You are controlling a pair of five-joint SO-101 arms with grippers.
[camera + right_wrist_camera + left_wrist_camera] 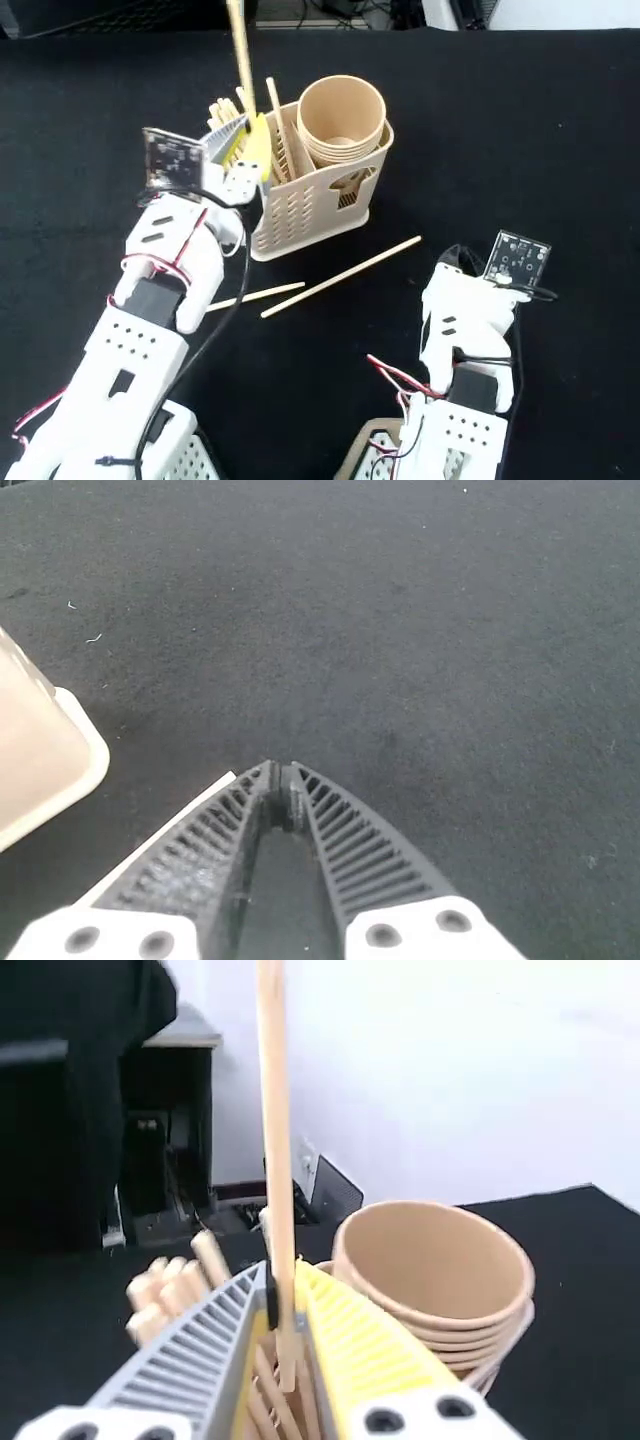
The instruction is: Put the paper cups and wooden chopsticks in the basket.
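A cream slotted basket stands mid-table with a stack of paper cups and several wooden chopsticks inside. My left gripper is at the basket's left rim, shut on one upright chopstick. In the left wrist view that chopstick runs straight up from between the gripper fingers, beside the cups. Two chopsticks lie on the cloth: a long one and a shorter one, partly under the left arm. My right gripper is shut on nothing, low over the cloth next to the long chopstick.
Black cloth covers the table. The right arm sits at the front right, with open cloth to its right and behind the basket. A corner of the basket shows in the right wrist view.
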